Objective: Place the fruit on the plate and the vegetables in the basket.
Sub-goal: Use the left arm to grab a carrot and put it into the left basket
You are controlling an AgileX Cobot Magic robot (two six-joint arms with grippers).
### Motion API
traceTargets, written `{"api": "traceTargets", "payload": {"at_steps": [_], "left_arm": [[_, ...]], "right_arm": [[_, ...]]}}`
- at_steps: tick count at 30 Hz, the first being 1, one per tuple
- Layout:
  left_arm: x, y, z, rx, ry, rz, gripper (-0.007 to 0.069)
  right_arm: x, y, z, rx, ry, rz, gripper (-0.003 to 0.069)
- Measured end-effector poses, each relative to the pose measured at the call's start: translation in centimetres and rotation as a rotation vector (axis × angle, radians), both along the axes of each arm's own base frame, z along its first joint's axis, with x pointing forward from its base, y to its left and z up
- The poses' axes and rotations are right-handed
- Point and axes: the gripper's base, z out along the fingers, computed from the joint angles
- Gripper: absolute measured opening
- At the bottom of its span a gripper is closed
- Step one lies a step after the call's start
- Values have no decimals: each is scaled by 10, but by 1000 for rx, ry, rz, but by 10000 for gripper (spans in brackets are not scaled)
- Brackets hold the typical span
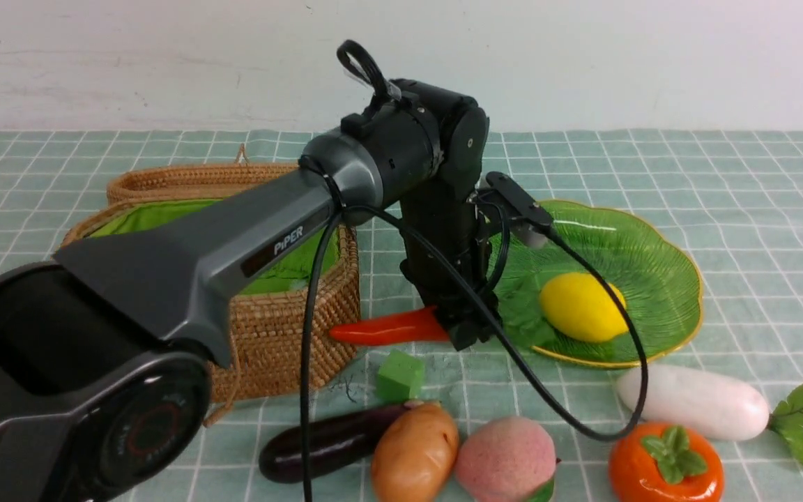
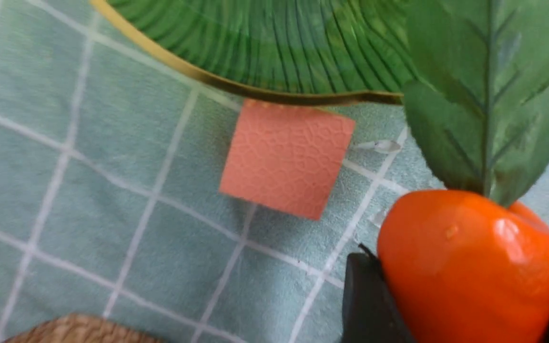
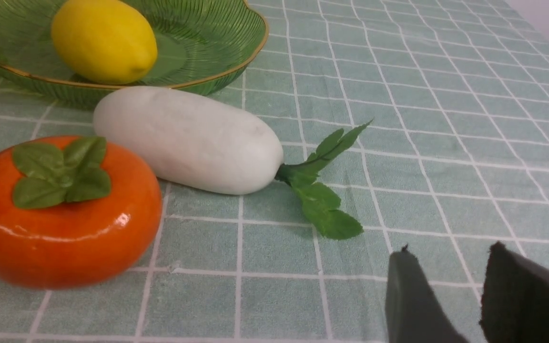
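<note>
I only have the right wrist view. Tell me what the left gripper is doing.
Observer: The left gripper is closed on the thick end of the carrot, just left of the plate.
Operator: Locate the basket.
Observer: The basket stands open to the left of the carrot, its green lining showing.
Operator: List what else needs sorting.
Observer: The eggplant, potato and peach lie in a row left of the persimmon.
</note>
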Motion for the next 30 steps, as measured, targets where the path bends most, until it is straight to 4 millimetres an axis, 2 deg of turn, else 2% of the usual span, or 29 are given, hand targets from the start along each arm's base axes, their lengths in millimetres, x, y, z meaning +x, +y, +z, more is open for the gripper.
{"api": "traceTargets", "payload": {"at_steps": [3, 7, 8, 9, 10, 12, 14, 16, 18, 20, 22, 23, 24, 25, 26, 27, 28, 29, 30], "left_arm": [[-5, 1, 18, -39, -14, 5, 368], [-18, 7, 64, -129, -64, 7, 368], [-19, 7, 66, -132, -67, 6, 368], [-28, 13, 92, -163, -113, -2, 368], [-29, 14, 95, -166, -118, -4, 368], [-41, 23, 126, -196, -186, -32, 368], [-55, 38, 161, -210, -275, -51, 368], [-63, 50, 181, -215, -330, -41, 368], [-66, 67, 196, -215, -374, -14, 368], [-63, 99, 206, -189, -405, 50, 368], [-59, 114, 204, -162, -404, 74, 368], [-50, 141, 192, -86, -391, 84, 368], [-46, 152, 182, -43, -369, 80, 368], [-44, 157, 180, -32, -365, 85, 368], [-41, 167, 170, 10, -345, 65, 368], [-35, 184, 145, 77, -279, 41, 368], [-32, 191, 131, 105, -244, 23, 368], [-32, 191, 128, 109, -239, 17, 368], [-29, 198, 110, 131, -212, 0, 368]], "right_arm": [[0, 0, 0, 0, 0, 0, 242], [0, 0, 0, 0, 0, 0, 242], [0, 0, 0, 0, 0, 0, 242], [0, 0, 0, 0, 0, 0, 242], [0, 0, 0, 0, 0, 0, 242], [0, 0, 0, 0, 0, 0, 242], [0, 0, 0, 0, 0, 0, 242], [0, 0, 0, 0, 0, 0, 242], [0, 0, 0, 0, 0, 0, 242], [0, 0, 0, 0, 0, 0, 242], [0, 0, 0, 0, 1, 0, 242], [0, 0, 0, 0, 1, 0, 242], [0, 0, 0, 0, 1, 0, 242], [0, 0, 0, 0, 1, 0, 242], [0, 0, 0, 0, 1, 0, 242], [0, 0, 0, 0, 1, 0, 242], [0, 0, 0, 0, 1, 0, 242], [0, 0, 0, 0, 1, 0, 242], [0, 0, 0, 0, 1, 0, 242]]}}
